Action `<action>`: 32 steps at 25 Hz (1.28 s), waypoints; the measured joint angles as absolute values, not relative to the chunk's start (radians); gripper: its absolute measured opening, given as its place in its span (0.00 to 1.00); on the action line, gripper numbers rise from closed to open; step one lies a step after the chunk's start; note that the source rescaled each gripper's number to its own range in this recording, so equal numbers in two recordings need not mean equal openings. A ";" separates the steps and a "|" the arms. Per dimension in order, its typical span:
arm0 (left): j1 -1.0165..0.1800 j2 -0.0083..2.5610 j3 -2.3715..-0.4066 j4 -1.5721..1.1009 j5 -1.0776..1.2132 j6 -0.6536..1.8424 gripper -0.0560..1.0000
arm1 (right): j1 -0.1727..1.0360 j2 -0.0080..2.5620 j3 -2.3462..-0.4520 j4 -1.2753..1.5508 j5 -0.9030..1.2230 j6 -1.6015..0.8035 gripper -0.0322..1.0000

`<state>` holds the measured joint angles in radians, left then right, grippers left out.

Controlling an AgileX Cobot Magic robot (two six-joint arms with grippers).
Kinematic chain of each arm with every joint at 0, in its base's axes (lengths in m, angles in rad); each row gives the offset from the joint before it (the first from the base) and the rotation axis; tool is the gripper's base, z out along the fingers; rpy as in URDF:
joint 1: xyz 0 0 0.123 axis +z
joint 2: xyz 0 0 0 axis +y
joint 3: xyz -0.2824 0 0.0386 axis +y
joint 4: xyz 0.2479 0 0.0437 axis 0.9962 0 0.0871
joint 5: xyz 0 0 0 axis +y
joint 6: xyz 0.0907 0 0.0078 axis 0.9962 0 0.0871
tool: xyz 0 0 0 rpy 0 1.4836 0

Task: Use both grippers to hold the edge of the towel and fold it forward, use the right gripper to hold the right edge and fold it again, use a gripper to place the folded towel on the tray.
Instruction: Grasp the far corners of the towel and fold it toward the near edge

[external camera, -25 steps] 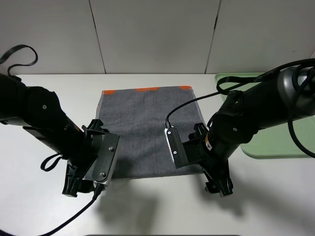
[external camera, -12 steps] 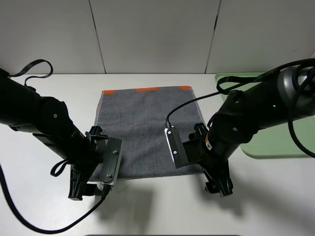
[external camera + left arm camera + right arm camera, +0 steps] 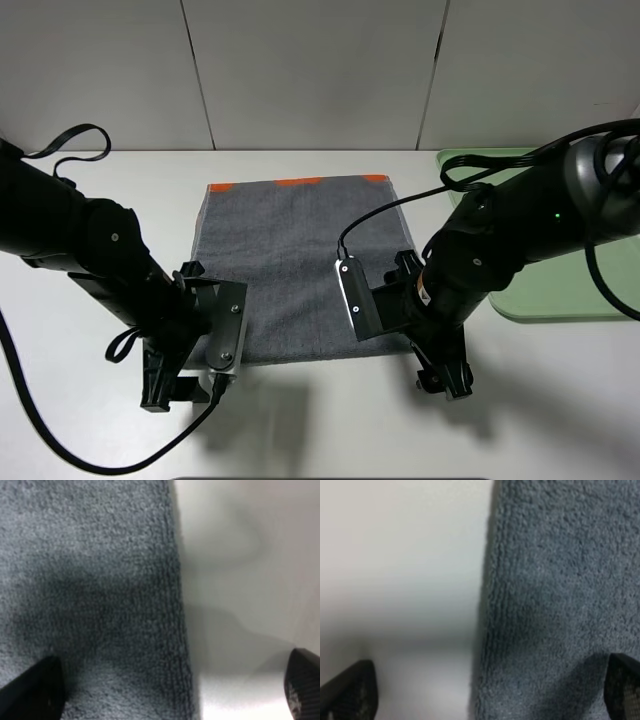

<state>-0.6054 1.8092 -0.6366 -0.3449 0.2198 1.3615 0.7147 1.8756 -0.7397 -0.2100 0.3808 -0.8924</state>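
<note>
The dark grey towel lies flat on the white table, orange patches along its far border. Its plain near edge runs between my two arms. My left gripper hangs low at the near-left corner, my right gripper at the near-right corner. In the left wrist view the left gripper is open, and the towel's hem runs between its black fingertips. The right gripper is open too, with the hem between its fingertips. Neither holds cloth. The pale green tray sits at the far right.
The towel's right edge is crossed by a black cable from the right arm. White wall panels stand behind the table. Bare white tabletop lies in front of the towel and to its left.
My left arm has lowered slightly at the towel's near-left corner. The right arm has stayed almost still. The towel has not moved.
</note>
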 joint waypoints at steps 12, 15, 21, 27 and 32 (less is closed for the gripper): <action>-0.605 1.813 -0.637 -0.345 0.219 1.342 0.69 | 0.710 1.878 -0.738 -0.160 0.375 -0.897 0.82; -0.605 1.813 -0.637 -0.345 0.214 1.342 0.60 | 0.710 1.880 -0.735 -0.143 0.354 -0.893 0.66; -0.605 1.813 -0.637 -0.345 0.202 1.342 0.44 | 0.713 1.888 -0.734 -0.145 0.255 -0.893 0.42; -0.605 1.813 -0.637 -0.345 0.195 1.342 0.24 | 0.713 1.900 -0.734 -0.148 0.191 -0.893 0.25; -0.605 1.813 -0.637 -0.345 0.194 1.343 0.08 | 0.713 1.901 -0.733 -0.149 0.184 -0.893 0.23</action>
<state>-0.6054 1.8128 -0.6366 -0.3449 0.1936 1.3425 0.7133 1.9008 -0.7331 -0.1489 0.1842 -0.8935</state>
